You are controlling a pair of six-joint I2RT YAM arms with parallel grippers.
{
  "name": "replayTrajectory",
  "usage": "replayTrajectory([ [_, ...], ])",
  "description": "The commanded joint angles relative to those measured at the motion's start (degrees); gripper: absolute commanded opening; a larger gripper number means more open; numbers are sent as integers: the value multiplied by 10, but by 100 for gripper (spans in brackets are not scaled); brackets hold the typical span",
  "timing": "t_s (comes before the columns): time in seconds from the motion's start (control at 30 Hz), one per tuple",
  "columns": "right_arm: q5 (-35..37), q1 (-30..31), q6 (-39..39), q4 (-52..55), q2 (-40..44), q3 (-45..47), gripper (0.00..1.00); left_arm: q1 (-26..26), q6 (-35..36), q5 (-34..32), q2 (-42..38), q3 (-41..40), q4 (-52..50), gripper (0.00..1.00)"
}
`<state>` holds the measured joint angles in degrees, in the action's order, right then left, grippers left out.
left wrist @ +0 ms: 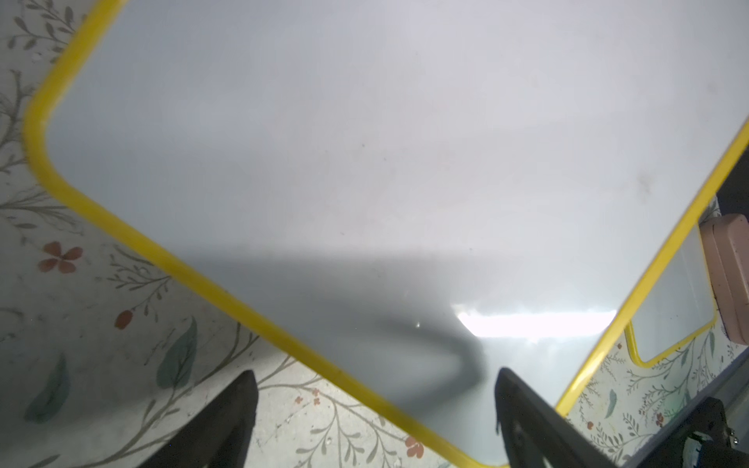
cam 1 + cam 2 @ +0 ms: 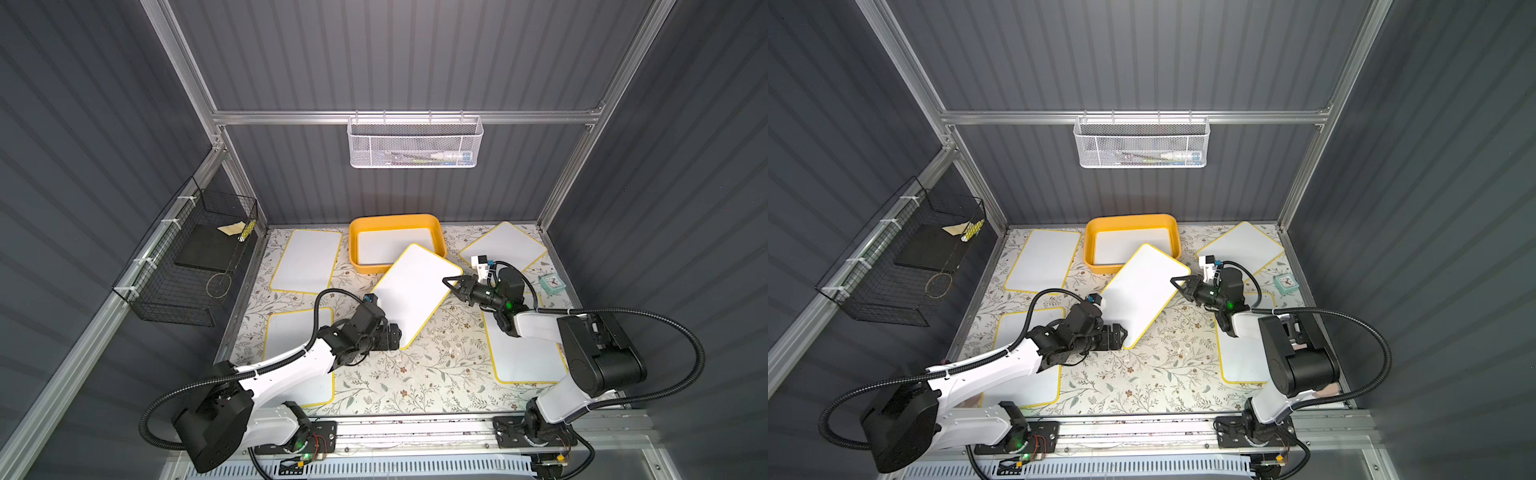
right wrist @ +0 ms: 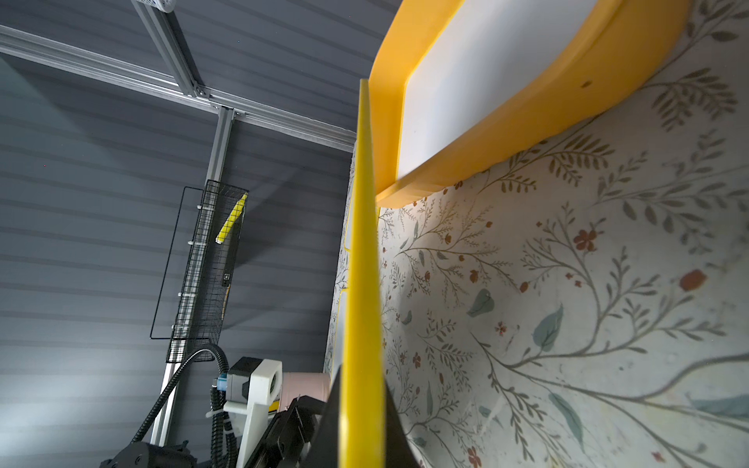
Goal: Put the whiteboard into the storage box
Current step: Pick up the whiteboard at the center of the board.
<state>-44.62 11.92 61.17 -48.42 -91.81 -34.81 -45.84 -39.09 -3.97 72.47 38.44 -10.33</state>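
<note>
A white whiteboard (image 2: 415,291) (image 2: 1144,291) with a yellow rim hangs above the table, and its far corner overlaps the near rim of the yellow-orange storage box (image 2: 395,218) (image 2: 1129,218). Another white board lies inside the box. My right gripper (image 2: 451,282) (image 3: 362,385) is shut on the board's right edge (image 3: 364,263), with the storage box (image 3: 506,133) just beyond it. My left gripper (image 2: 392,334) (image 1: 375,377) is open at the board's near corner. The whiteboard (image 1: 364,162) has its yellow edge running between the spread fingers (image 1: 243,389).
Several more whiteboards lie flat on the floral table, among them one at the back left (image 2: 307,259), one at the back right (image 2: 505,245) and one at the front right (image 2: 523,353). A small teal clock (image 2: 552,284) stands at the right. A black wire basket (image 2: 191,257) hangs on the left wall and a white mesh basket (image 2: 415,143) on the back wall.
</note>
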Motion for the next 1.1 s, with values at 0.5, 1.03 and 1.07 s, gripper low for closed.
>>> replayTrajectory([
  [0.5,-82,-40,-182,285,164,-23,4,103,117,107,-14,112,-112,99],
  [1.03,-188,-52,-268,417,214,-51,5,237,122,408,82,137,-11,99],
  [1.07,-196,-52,-269,418,212,-53,5,245,121,432,87,133,-4,99],
])
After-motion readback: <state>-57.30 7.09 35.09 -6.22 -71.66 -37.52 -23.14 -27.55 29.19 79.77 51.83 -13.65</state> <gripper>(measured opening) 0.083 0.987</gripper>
